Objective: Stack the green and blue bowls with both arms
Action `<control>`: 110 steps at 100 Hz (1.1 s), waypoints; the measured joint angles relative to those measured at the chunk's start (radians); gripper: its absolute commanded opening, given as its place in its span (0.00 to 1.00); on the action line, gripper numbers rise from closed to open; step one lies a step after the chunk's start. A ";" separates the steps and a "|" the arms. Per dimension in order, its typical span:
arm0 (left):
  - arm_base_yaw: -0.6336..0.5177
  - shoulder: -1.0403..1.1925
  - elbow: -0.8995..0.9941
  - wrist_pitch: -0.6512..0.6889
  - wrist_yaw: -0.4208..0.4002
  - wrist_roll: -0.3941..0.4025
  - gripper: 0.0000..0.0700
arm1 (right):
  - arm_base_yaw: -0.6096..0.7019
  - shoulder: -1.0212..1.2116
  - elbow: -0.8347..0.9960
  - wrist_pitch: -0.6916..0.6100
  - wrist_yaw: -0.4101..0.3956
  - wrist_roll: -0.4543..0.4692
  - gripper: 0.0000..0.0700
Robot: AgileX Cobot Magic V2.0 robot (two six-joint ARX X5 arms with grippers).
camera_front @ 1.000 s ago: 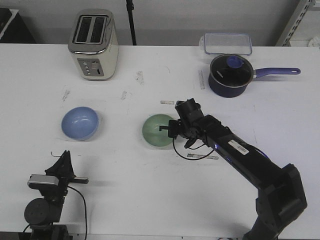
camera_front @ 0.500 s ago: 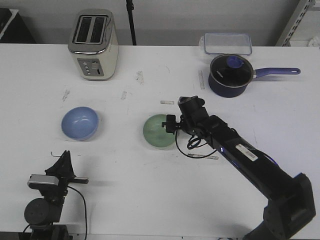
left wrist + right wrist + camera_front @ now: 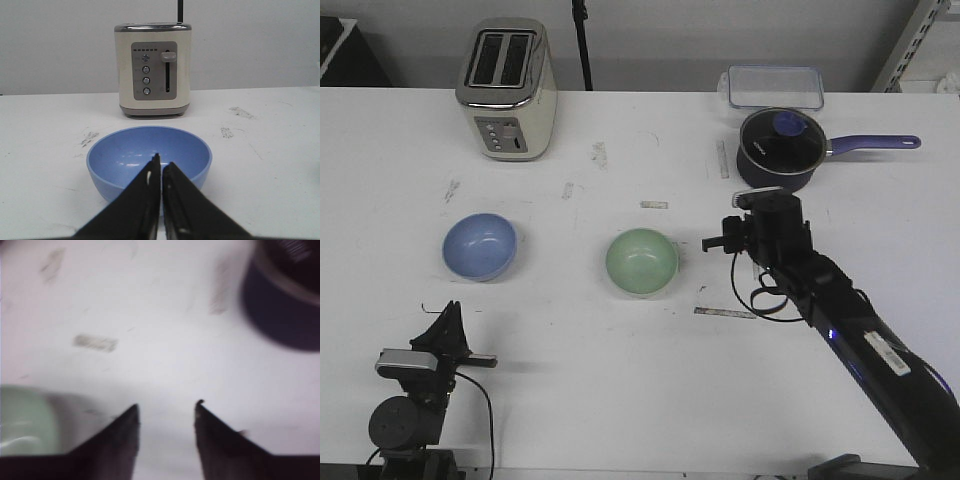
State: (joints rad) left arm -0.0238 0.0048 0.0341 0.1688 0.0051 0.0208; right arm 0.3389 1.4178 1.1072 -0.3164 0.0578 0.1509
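Since a second ago the right gripper (image 3: pixel 713 243) is pulling back from the green bowl (image 3: pixel 642 262), which it was touching at the rim; now it is hanging over bare table (image 3: pixel 620 380) to the bowl's right, apart from it. Its jaws are standing apart with nothing between them, as the blurred right wrist view is showing (image 3: pixel 165 412), with the bowl's edge (image 3: pixel 22 417) off to one side. The green bowl is sitting upright near the table's middle.

One blue bowl (image 3: pixel 480 246) is sitting upright well to the left, unmoved. The left gripper (image 3: pixel 161 170) is staying low at the near left edge, its fingers pressed together, holding nothing, pointing at that bowl (image 3: pixel 149 157).

Two bowls are on the table, unstacked. Behind them are standing one toaster (image 3: pixel 507 88), one navy saucepan (image 3: pixel 780 148) and one clear container (image 3: pixel 772 86).
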 measured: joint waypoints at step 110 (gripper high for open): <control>0.000 0.000 0.000 0.000 0.000 0.000 0.00 | -0.327 -1.141 -0.752 0.220 -0.013 -0.146 0.02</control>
State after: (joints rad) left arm -0.0238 0.0048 0.0341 0.1688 0.0048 0.0208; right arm 0.0124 0.2768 0.3553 -0.0963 0.0448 0.0044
